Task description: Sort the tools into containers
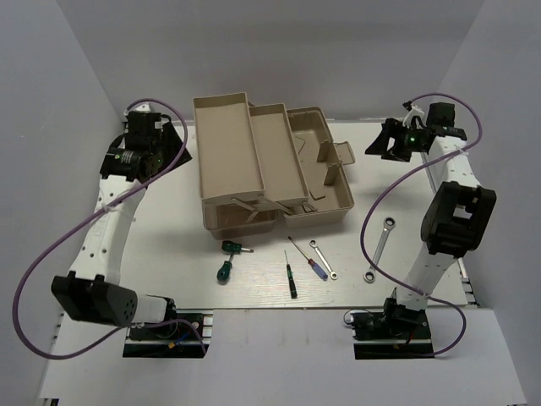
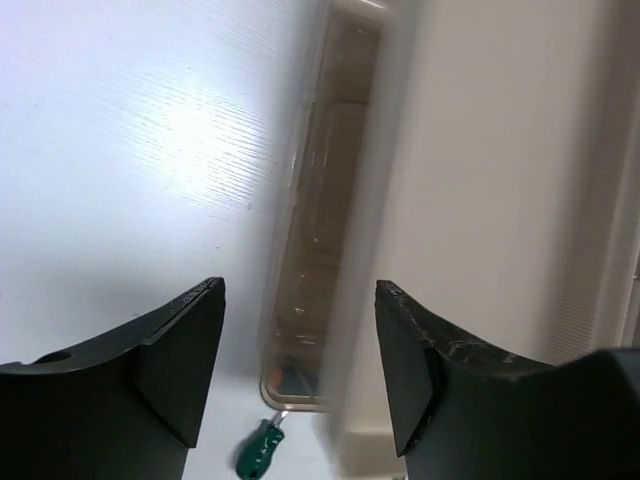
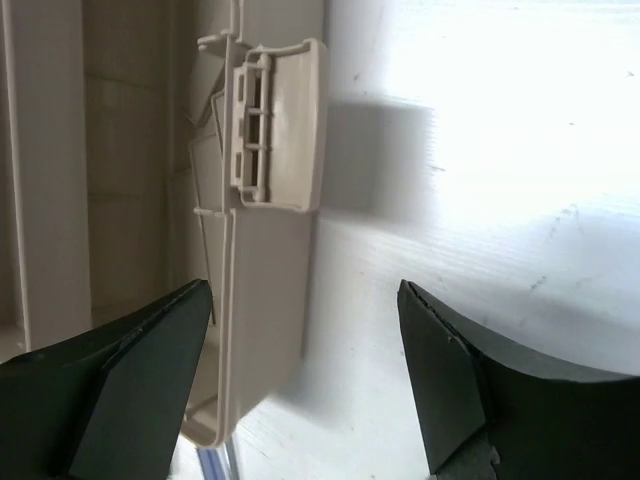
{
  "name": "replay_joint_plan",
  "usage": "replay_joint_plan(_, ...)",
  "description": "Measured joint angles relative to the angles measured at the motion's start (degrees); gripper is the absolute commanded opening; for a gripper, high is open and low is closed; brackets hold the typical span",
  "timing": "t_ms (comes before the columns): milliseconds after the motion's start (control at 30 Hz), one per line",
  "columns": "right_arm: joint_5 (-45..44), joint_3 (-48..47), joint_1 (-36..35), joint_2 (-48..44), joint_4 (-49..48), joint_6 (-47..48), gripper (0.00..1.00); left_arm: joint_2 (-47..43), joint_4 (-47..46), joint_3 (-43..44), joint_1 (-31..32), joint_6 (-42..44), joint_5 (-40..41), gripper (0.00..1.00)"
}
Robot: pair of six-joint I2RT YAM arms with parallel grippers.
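Note:
The beige toolbox stands open mid-table with two long trays (image 1: 221, 144) (image 1: 275, 161) folded out to the left of its base bin (image 1: 328, 182). In front of it lie two green-handled screwdrivers (image 1: 237, 248) (image 1: 224, 271), a slim dark one (image 1: 291, 279), a blue-red one (image 1: 309, 260), a small wrench (image 1: 324, 260) and a larger wrench (image 1: 382, 246). My left gripper (image 1: 176, 154) (image 2: 300, 340) is open and empty, left of the trays. It looks down the brown lid (image 2: 315, 240) at one green screwdriver (image 2: 257, 452). My right gripper (image 1: 379, 142) (image 3: 305, 350) is open and empty, right of the bin's wall (image 3: 265, 300).
The toolbox's pale latch (image 3: 275, 125) sticks out toward my right gripper. Purple cables loop beside both arms. White walls close in the table at the back and sides. Bare table lies to either side of the toolbox.

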State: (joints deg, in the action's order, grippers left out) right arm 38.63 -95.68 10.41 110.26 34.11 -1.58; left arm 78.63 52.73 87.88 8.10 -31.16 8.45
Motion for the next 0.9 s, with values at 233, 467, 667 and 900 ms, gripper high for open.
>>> replay_joint_plan(233, -3.15, 3.69, 0.13, -5.62, 4.22, 9.57, 0.56, -6.88, 1.62, -3.96, 0.17, -0.31, 1.84, 0.32)
replay_joint_plan(467, -18.1, 12.09, -0.22, -11.61, 13.03, 17.09, 0.5, -15.69, 3.65, -16.79, 0.87, 3.69, -6.03, 0.25)
replay_joint_plan(667, -28.94, 28.83, -1.31, -18.1, 17.49, 17.77, 0.65, -24.55, 9.22, -25.31, 1.27, 8.0, -14.38, 0.62)
replay_joint_plan(900, -34.21, 35.19, -4.61, -18.05, 17.14, 12.96, 0.69, -31.23, 11.32, -29.64, 1.46, 12.04, -22.97, 0.66)
